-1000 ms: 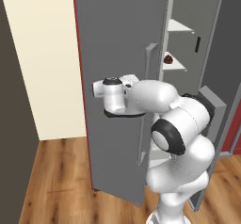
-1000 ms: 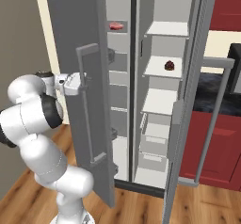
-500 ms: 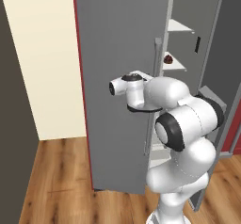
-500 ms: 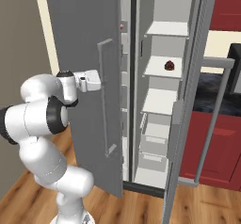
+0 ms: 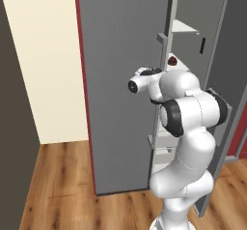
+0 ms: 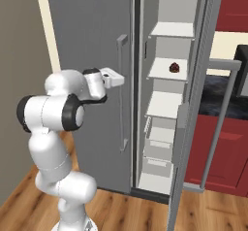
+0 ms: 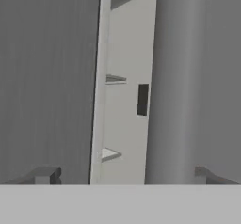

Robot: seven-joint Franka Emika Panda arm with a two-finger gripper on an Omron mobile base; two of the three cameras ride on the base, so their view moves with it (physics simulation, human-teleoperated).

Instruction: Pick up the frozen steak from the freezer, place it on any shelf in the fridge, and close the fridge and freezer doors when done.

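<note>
My jaws stand wide apart with nothing between them; in the hand view my 2 fingertips sit at the far lower corners. My gripper is held level at chest height against the outer face of the wide fridge door, just beside its vertical bar handle. From the left base view my gripper is mostly hidden behind my own wrist, close to the door's edge.

Between my fingertips I look along that handle and the door edge, with a narrow strip of interior beyond showing 2 short shelf edges and a small dark slot.

The fridge door is swung almost shut across the fridge, so I cannot see where the frozen steak lies.

The freezer is open, its short white-edged shelves and lower drawers exposed. A dark red roundish lump sits on the 2nd shelf from the top. The freezer door stands open toward the right, beside the red cabinets.
</note>
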